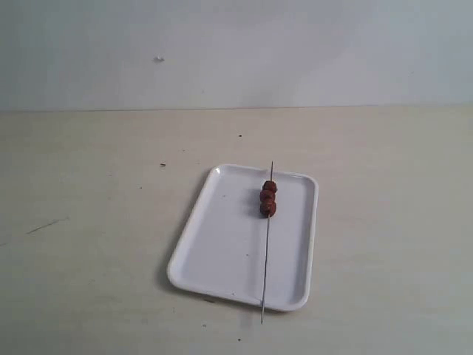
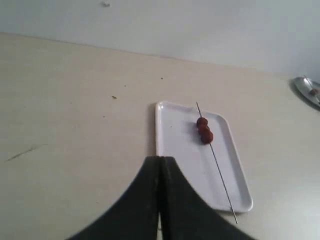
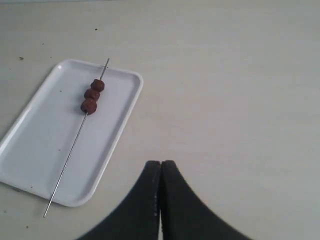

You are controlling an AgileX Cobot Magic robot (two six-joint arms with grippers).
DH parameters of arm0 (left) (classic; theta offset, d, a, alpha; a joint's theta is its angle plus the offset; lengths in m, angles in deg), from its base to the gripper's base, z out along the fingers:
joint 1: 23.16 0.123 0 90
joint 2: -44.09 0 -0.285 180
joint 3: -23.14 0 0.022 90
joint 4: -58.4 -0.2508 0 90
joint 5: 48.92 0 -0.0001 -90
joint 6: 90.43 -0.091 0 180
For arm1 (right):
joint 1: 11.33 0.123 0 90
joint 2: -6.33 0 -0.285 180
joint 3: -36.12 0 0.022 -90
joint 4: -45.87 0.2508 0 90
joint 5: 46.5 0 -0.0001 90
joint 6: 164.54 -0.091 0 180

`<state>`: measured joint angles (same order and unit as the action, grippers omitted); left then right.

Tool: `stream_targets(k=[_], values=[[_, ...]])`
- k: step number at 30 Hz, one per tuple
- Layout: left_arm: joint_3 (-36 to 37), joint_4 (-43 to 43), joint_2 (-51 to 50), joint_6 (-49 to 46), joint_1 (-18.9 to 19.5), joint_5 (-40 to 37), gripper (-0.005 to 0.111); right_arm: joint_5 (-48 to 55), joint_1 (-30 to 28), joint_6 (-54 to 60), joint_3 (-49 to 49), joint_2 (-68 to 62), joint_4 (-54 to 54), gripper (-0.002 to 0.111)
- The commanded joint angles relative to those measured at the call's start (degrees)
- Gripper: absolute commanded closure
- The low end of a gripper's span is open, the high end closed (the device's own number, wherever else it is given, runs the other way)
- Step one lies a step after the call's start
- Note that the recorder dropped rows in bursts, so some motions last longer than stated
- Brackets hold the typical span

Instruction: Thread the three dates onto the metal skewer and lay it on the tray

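The metal skewer is seen laid lengthwise on the tray, both tips poking past the short rims. The three dates are threaded on it, bunched touching one another (toward the far end). The left gripper is clenched on nothing, its fingers pressed together. The right gripper is likewise clenched and empty, over the table beside the tray.

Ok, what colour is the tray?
The tray is plain glossy white, clearest in the right wrist view.

Dates on skewer (lying on tray).
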<state>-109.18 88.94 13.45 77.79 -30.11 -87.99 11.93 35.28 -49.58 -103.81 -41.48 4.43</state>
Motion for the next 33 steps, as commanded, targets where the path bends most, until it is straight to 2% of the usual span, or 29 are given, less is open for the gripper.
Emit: stream_targets(k=[1,15,19,24,25,29,33], values=[[0.38,0.00,1.79,0.22,0.18,-2.80,0.107,-0.43,0.06,0.47,0.21,0.36,-0.03,0.108],[0.38,0.00,1.77,0.01,0.18,-2.80,0.107,-0.20,0.06,0.47,0.21,1.11,0.20,0.108],[0.38,-0.24,1.77,0.01,0.18,-2.80,0.107,-0.35,-3.00,0.59,0.21,1.39,0.67,0.108],[0.38,-0.54,1.77,0.01,0.18,-2.80,0.107,-4.95,-12.25,0.59,0.45,3.65,0.72,0.108],[0.38,-0.65,1.77,0.01,0.18,-2.80,0.107,-10.86,-17.54,0.70,2.07,5.44,0.49,0.108],[0.38,-0.65,1.77,0.01,0.18,-2.80,0.107,-29.18,-31.09,0.96,11.35,11.73,0.61,0.108],[0.38,-1.02,1.77,0.01,0.18,-2.80,0.107,-37.30,-40.10,0.96,19.75,18.69,0.50,0.108]])
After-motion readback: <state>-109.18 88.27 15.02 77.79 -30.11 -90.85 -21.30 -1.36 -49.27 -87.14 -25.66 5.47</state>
